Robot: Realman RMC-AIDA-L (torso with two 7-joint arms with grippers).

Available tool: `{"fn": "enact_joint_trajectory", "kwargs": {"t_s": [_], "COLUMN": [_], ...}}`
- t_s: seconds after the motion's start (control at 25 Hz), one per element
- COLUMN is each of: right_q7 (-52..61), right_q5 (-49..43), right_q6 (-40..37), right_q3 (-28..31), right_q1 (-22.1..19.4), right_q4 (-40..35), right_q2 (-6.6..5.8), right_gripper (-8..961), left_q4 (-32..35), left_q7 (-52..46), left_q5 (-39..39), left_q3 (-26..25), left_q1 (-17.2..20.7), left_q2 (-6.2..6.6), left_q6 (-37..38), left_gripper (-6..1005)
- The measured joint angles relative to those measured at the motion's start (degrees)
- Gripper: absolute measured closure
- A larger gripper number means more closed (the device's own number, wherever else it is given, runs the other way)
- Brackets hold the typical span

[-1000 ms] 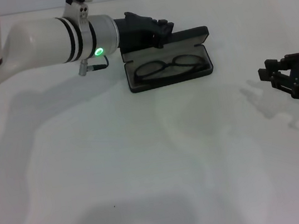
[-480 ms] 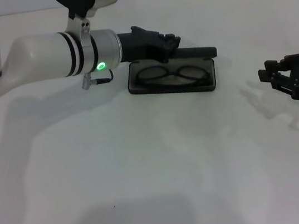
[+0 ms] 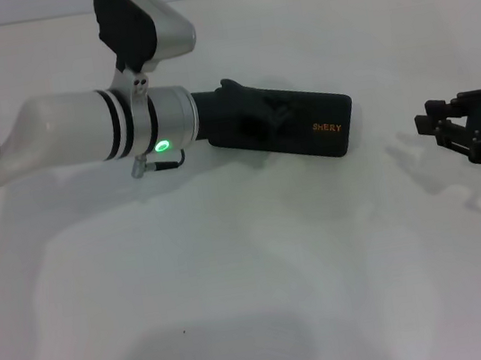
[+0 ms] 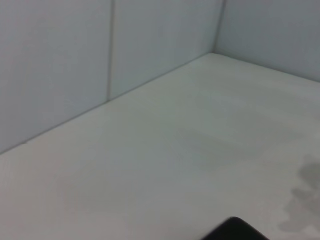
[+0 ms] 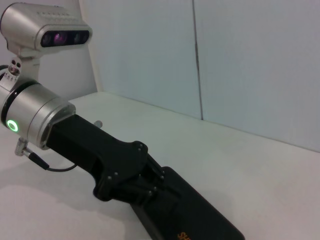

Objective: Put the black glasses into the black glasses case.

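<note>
The black glasses case is seen closed and lying flat on the white table, lid on top, with orange lettering near its right end in the head view. The black glasses are not visible in any view.

The left gripper is laid over the left half of the case lid, its black fingers resting on the lid top. In the head view the fingers merge with the black lid and cannot be told apart. The right wrist view gives what the head view lacks: the left gripper is shown from the side, with the fingers lying close together and flat on the lid, nothing pinched between them. The silver wrist ring with a green light and the camera mounted on it are also shown there. In the left wrist view only bare table, the wall panels and a dark corner at the frame edge are shown; that corner cannot be identified, and the left gripper's own fingers are not seen.

The right gripper is held at the right side of the table, well apart from the case, fingers only partly open and nothing held.
</note>
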Motion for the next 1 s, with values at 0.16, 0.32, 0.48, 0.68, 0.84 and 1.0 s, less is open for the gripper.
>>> {"fn": "enact_joint_trajectory", "kwargs": {"t_s": [0.16, 0.32, 0.48, 0.68, 0.84, 1.0], "right_q7": [-0.18, -1.27, -6.16, -16.05, -16.92, -15.69], "right_q5": [-0.01, -0.02, 2.32, 17.22, 21.54, 21.28], "right_q6": [-1.76, -10.63, -24.63, -35.79, -37.4, -36.79], "right_q3": [0.14, 4.86, 12.05, 12.45, 8.7, 4.9], "right_q1": [-0.22, -1.2, -0.19, 0.36, 2.62, 6.82], "right_q4": [-0.3, -1.25, 0.37, 5.18, 6.29, 7.72], "right_q2": [-0.1, -0.37, -0.26, -0.21, -0.18, -0.23], "right_gripper": [592, 586, 581, 573, 567, 329], "left_q4": [1.21, 7.3, 24.59, 30.03, 28.78, 26.46], "left_q7": [3.72, 3.48, -2.28, 6.88, 4.97, 4.46], "left_q5": [-2.23, -7.53, -17.19, -25.13, -26.04, -25.55], "left_q3": [-0.1, -0.06, -0.17, -0.24, 0.01, 0.11], "left_q1": [1.67, 4.95, 16.69, 27.88, 30.64, 31.55], "left_q2": [0.09, 0.5, 1.33, 3.99, 6.43, 8.37], "left_q6": [8.0, 21.14, 41.85, 54.46, 57.34, 60.12], "left_gripper": [864, 864, 821, 736, 668, 505]}}
